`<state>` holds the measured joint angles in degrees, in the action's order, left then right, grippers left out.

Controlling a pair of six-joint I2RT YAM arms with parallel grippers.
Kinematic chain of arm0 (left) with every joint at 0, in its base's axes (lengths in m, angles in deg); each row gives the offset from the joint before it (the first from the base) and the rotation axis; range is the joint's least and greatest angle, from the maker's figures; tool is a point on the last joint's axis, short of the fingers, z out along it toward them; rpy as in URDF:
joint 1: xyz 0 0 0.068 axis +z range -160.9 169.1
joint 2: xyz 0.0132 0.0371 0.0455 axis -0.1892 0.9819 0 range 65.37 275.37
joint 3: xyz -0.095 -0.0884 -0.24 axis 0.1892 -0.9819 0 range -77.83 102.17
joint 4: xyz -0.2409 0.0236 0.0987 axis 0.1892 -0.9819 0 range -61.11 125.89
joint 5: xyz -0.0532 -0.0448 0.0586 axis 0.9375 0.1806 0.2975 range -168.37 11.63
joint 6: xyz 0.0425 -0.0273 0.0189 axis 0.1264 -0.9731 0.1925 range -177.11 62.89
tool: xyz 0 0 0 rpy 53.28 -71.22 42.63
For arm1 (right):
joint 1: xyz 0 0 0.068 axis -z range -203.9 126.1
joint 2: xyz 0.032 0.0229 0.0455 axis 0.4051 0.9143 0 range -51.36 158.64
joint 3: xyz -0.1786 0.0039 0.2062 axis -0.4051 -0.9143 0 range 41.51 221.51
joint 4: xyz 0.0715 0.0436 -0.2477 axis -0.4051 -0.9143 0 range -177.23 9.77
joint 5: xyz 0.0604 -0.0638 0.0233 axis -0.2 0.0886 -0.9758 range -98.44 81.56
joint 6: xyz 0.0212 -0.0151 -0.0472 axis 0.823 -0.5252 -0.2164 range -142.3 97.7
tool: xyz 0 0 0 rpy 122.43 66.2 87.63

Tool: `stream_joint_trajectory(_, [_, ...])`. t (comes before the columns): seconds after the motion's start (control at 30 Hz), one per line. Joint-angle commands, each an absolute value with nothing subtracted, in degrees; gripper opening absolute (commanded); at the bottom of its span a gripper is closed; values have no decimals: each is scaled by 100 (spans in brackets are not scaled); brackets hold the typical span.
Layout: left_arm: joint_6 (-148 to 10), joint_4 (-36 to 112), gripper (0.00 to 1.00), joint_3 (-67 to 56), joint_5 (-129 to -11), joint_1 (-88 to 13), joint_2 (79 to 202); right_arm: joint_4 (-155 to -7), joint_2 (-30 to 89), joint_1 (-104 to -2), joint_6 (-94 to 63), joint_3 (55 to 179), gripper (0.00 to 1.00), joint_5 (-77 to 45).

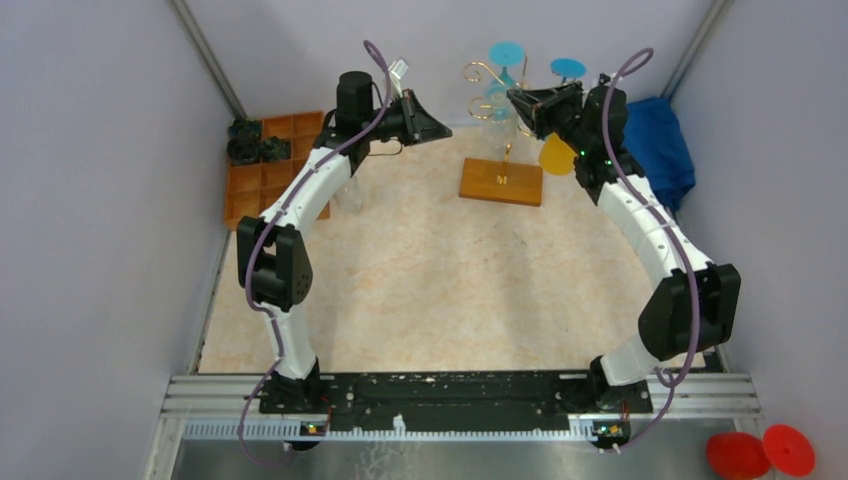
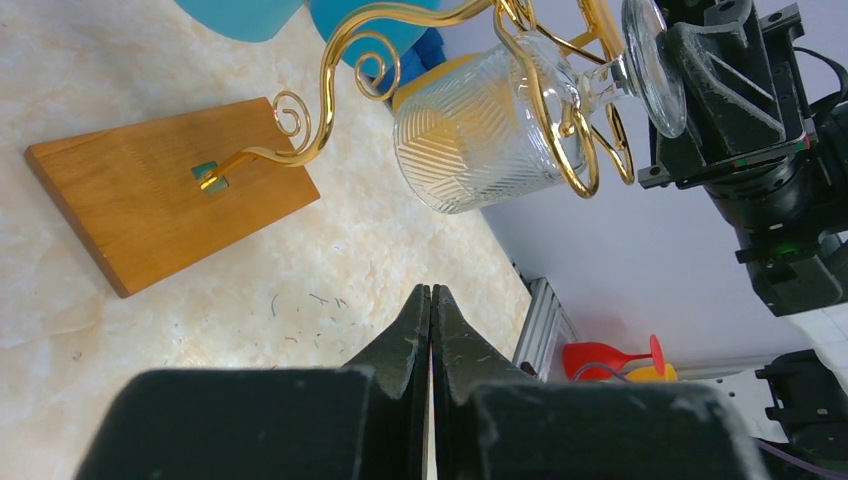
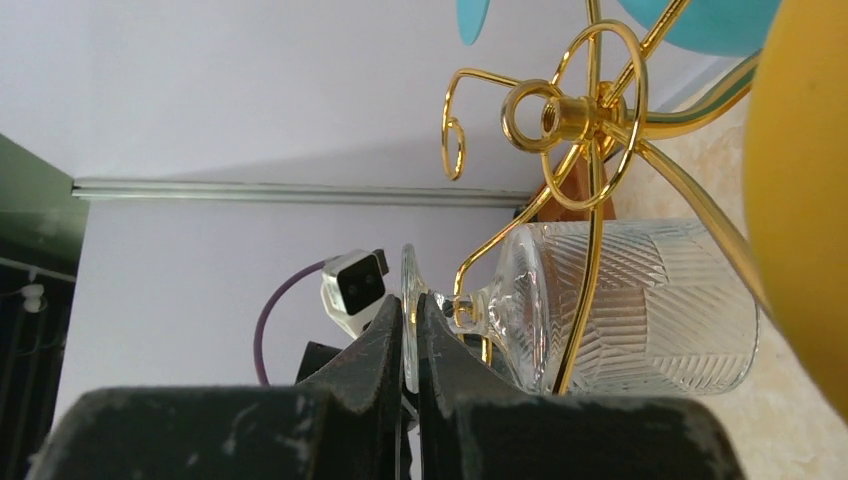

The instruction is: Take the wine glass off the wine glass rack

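Our left pincer (image 2: 431, 300) is closed tight, tips touching, over the tabletop (image 2: 380, 260). Our right pincer (image 3: 410, 305) pinches the round foot of the wine glass (image 3: 620, 300). We see the wine glass hanging among the wire arms of the rack (image 3: 570, 115), above its wooden base (image 2: 130, 190).

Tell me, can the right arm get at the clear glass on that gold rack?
Apparently yes: the right claw is closed on the foot of the wine glass, nothing between them. Wire of the wine glass rack curls round the stem, so freeing it may be fiddly.
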<state>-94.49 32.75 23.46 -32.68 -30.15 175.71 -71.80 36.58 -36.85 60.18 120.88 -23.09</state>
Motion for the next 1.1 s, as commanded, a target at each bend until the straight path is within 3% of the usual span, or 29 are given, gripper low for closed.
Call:
stream_joint_trajectory(0.0, [-9338, 3183, 2, 2429, -3216, -2989, 17424, -7376, 3458, -3655, 5818, 12851, 0, -2339])
stream_joint_trajectory(1.07, [-9453, 3195, 1, 2676, -2975, -2971, 17778, -8187, 2821, -3822, 5641, 12548, 0, -1622])
